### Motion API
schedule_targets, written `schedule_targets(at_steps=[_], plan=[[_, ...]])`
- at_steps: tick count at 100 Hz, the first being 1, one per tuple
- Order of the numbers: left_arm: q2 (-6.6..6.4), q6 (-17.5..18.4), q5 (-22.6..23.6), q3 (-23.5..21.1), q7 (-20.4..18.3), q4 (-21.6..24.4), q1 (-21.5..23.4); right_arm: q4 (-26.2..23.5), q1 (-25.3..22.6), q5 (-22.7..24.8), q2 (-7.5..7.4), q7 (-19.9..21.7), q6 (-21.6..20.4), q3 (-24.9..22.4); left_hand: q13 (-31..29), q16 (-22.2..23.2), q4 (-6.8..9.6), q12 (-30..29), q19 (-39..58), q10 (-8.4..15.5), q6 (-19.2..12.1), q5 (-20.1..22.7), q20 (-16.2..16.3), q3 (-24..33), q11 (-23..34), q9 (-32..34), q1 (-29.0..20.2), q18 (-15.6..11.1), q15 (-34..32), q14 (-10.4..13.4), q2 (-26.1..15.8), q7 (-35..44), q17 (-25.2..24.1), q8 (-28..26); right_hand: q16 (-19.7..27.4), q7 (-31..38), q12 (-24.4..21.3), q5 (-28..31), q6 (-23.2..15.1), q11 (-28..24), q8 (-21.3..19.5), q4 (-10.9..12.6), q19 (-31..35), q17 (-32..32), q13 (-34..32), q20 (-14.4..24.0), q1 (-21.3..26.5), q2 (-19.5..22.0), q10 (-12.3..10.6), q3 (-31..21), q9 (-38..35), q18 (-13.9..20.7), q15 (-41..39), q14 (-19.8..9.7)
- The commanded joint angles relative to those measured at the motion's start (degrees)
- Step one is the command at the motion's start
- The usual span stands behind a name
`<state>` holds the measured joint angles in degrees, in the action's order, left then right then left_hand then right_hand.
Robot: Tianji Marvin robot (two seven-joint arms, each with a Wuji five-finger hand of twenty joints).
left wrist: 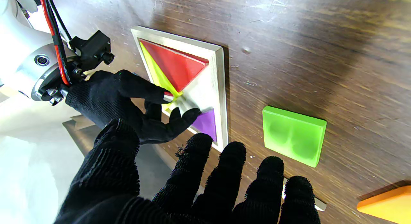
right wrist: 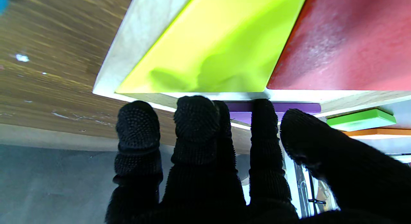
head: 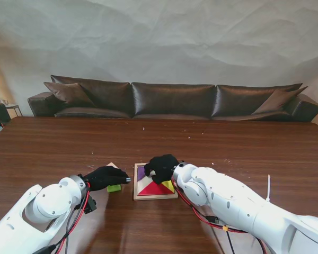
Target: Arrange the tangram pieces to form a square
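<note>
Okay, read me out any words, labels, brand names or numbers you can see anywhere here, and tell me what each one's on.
None can be read in any view.
The wooden tray, red triangle, yellow triangle, purple piece, green square and orange piece show plain faces.
The left hand and right hand wear unmarked black gloves.
</note>
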<state>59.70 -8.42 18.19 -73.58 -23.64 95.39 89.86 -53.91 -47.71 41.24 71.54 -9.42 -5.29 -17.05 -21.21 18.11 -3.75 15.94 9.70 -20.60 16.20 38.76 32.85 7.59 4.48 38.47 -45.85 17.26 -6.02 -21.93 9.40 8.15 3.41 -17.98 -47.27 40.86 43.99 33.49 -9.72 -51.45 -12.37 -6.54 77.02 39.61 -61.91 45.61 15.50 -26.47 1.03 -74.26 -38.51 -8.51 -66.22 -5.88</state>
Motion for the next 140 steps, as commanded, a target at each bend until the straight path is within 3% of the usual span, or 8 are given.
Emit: schedule_targets(at_steps=[1, 57, 73, 83, 110, 140], plan=[[0.08, -0.2, -0.2, 0.0, -1.3, 0.2, 0.1, 0.4, 0.1, -0.2, 0.34, 1.2, 0.1, 0.2, -1.1, 0.6, 1.69, 0.3, 0.6, -0.5, 0.1, 0.9, 0.6, -1.1, 0.3, 1.5, -1.5, 0.5, -0.6, -0.9, -1.8, 0.2, 0.2, -0.2, 0.2, -0.5, 0.7, -1.2, 1.4, -1.2, -0.9, 1.5, 1.8, -0.5, 0.3, -0.8, -1.3, 1.7, 1.2, 0.0, 1.9, 1.2, -1.3, -1.1], [0.06, -0.4, -0.3, 0.2, -1.4, 0.0, -0.2, -0.6, -0.1, -0.7, -0.12, 3.0, 0.9, -0.2, -1.1, 0.7, 1.69, 0.4, 0.6, -0.5, 0.0, 0.9, 0.6, -1.2, 0.3, 1.6, -1.5, 0.5, -0.6, -0.9, -1.9, 0.2, 0.2, -0.2, 0.2, -0.6, 0.4, -4.6, 4.0, -1.2, -2.1, 1.7, 2.1, -0.3, -0.6, -0.9, -1.7, 0.2, 0.9, -0.5, 0.7, 1.0, -1.5, -1.0], [0.05, -0.3, -0.3, 0.3, -1.5, -0.2, -0.3, -1.2, -0.7, -0.6, -0.50, 2.7, 0.9, -1.1, -1.1, 0.7, 1.70, 0.4, 0.6, -0.5, 0.0, 1.0, 0.6, -1.2, 0.3, 1.5, -1.5, 0.5, -0.6, -0.8, -1.9, 0.2, 0.2, -0.2, 0.3, 0.2, 0.3, -3.3, 4.4, -1.3, -2.6, 1.7, 2.1, -0.1, -1.0, -1.0, -2.0, -1.6, 0.6, -1.0, -0.2, 0.8, -1.5, -1.0], [0.05, -0.3, -0.3, 0.3, -1.5, -0.2, -0.3, -2.4, -1.6, -0.4, -1.03, 2.4, 0.7, -2.5, -1.1, 0.7, 1.69, 0.4, 0.6, -0.6, 0.0, 1.0, 0.6, -1.2, 0.4, 1.6, -1.5, 0.5, -0.6, -0.8, -1.9, 0.2, 0.2, -0.2, 0.2, 0.8, 0.3, -1.1, 2.7, -1.2, -2.9, 1.5, 2.1, -0.2, -1.3, -1.0, -1.8, -3.5, 0.8, -1.3, -1.0, 0.5, -1.6, -0.7], [0.02, -0.1, -0.2, 0.3, -1.6, -0.3, -0.4, -9.6, -5.3, 1.8, -3.98, 4.2, 1.9, -8.2, -1.1, 0.7, 1.70, 0.4, 0.6, -0.5, 0.0, 1.0, 0.6, -1.3, 0.3, 1.6, -1.6, 0.5, -0.6, -0.9, -1.9, 0.2, 0.2, -0.2, 0.3, 2.4, 0.1, 3.6, 2.4, -0.7, -3.8, 0.9, 2.1, 0.1, -1.6, -0.9, -3.8, -5.9, 0.3, -0.5, -2.9, 0.0, -1.2, -0.1], [0.02, -0.1, -0.3, 0.7, -1.6, -0.6, -0.6, -21.9, -15.5, 2.9, -6.74, 6.9, 5.3, -20.2, -1.1, 0.7, 1.70, 0.4, 0.6, -0.6, 0.1, 1.0, 0.6, -1.3, 0.3, 1.6, -1.8, 0.5, -0.6, -0.9, -2.0, 0.2, 0.2, -0.2, 3.0, 3.2, -4.8, 5.5, 2.9, 5.9, -10.2, 0.1, 1.1, -0.8, -0.4, -0.5, -5.0, -8.1, 0.9, 3.6, -4.9, -1.6, 6.6, 4.3]])
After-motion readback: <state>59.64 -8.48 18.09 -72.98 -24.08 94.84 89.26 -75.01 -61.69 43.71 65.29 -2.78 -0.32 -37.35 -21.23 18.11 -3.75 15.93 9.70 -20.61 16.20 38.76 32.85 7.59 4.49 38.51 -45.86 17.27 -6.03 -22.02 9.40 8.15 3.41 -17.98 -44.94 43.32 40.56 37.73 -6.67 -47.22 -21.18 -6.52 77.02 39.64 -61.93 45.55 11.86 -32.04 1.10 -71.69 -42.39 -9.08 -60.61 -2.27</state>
